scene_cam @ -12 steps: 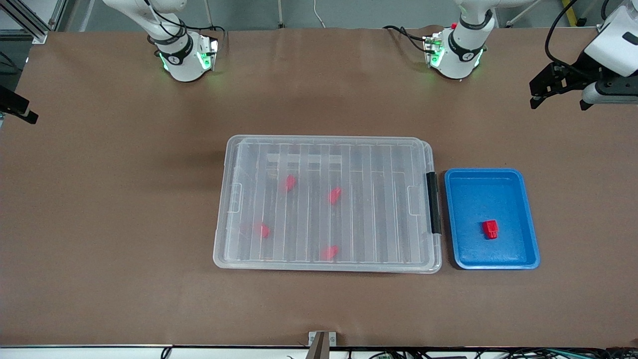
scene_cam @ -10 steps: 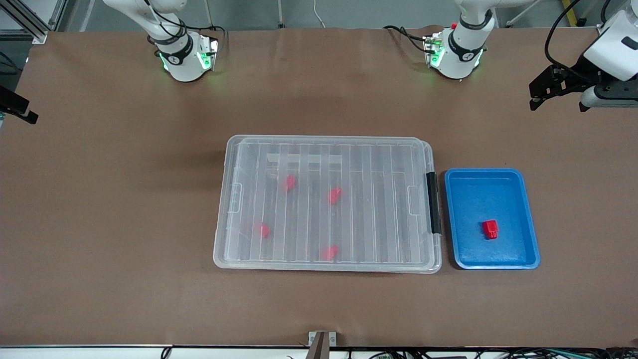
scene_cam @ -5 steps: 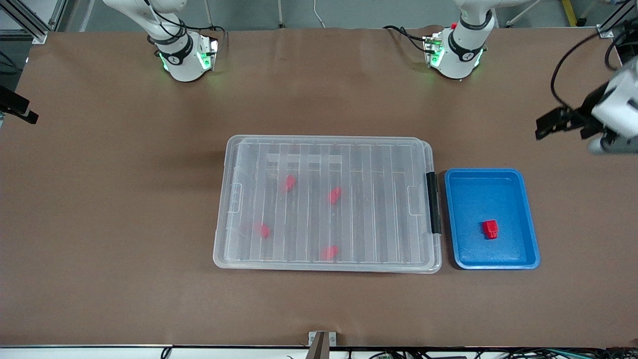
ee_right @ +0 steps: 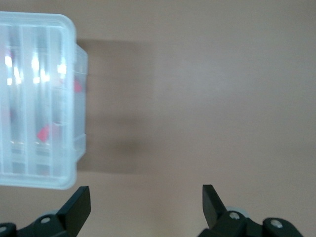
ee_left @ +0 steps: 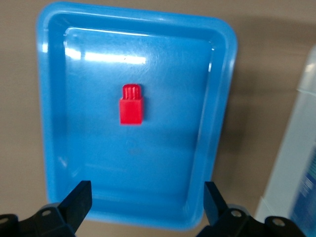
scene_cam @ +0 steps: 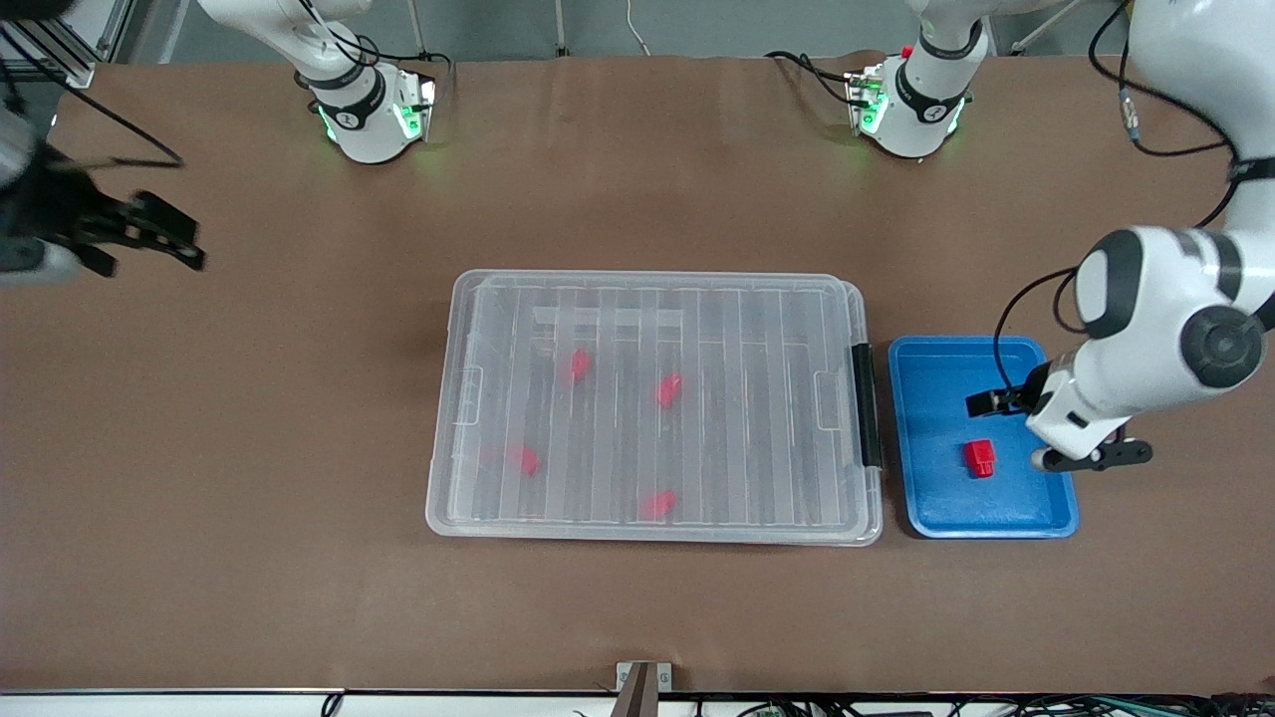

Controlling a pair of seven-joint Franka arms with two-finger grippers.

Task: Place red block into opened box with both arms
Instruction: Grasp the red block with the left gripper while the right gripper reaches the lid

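Note:
One red block (scene_cam: pixel 979 457) (ee_left: pixel 132 104) lies alone in the blue tray (scene_cam: pixel 996 518) (ee_left: pixel 54 123). My left gripper (scene_cam: pixel 1041 430) (ee_left: pixel 147 205) hangs open over the tray, above the tray's end just past the block, and holds nothing. The clear box (scene_cam: pixel 657 282) (ee_right: pixel 69 74) sits mid-table with its ribbed lid on and its black latch bar (scene_cam: pixel 867 403) facing the tray. Several red blocks (scene_cam: pixel 579 364) (ee_right: pixel 44 132) show through the lid. My right gripper (scene_cam: pixel 179 241) (ee_right: pixel 146 207) is open and empty over bare table toward the right arm's end, clear of the box.
The tray stands right beside the box's latch end, toward the left arm's end. Brown table (scene_cam: pixel 249 448) spreads all around both. Both arm bases (scene_cam: pixel 369 110) stand along the table's edge farthest from the front camera. A small metal bracket (scene_cam: pixel 642 682) sits at the edge nearest it.
My left arm has swung in from the table's end and come down over the blue tray. My right gripper has moved into view over the bare table. Box, tray and blocks have not moved.

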